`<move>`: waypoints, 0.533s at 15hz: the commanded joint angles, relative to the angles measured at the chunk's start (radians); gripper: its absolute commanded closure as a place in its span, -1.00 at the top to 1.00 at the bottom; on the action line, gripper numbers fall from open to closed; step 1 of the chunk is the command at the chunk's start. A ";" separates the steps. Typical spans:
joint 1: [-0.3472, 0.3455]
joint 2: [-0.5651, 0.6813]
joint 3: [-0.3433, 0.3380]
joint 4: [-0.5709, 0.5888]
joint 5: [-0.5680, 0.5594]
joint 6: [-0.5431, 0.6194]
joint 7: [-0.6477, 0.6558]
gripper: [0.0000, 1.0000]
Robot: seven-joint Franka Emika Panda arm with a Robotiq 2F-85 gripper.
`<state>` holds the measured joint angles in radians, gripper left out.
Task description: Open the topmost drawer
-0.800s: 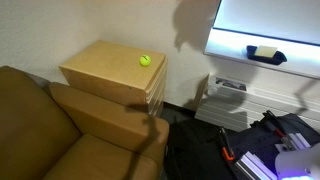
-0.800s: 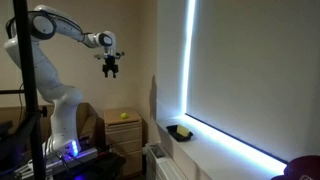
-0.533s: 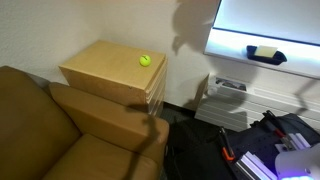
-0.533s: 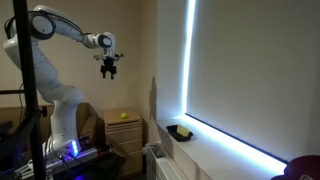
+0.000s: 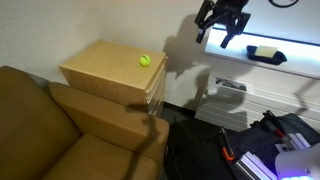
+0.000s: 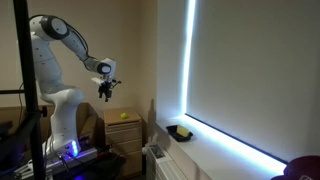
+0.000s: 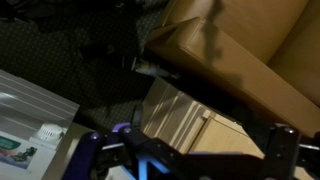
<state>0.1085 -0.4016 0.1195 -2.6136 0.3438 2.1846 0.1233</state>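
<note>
Wooden topmost drawer [image 5: 155, 80] sitting shut, claw [image 5: 222, 20] hanging released, upper right.
Probably sliding light and stiff; I'm eyeing its thin front edge.

A ball [image 5: 145, 60] sat on the cabinet [image 5: 100, 68], near its right edge in an exterior view; the topmost drawer [image 5: 157, 80] lay just under that top; a sofa [image 5: 40, 130] stood before the cabinet, just beside it; the gripper [image 5: 222, 25] hung higher and rightward, well apart.
</note>
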 commanded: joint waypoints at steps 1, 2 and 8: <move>0.036 0.095 -0.011 -0.022 0.039 0.068 -0.057 1.00; 0.018 0.067 0.001 -0.023 0.001 0.053 -0.002 1.00; 0.033 0.216 -0.013 -0.020 0.076 0.157 -0.038 1.00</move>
<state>0.1330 -0.3034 0.1208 -2.6352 0.3609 2.2429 0.0938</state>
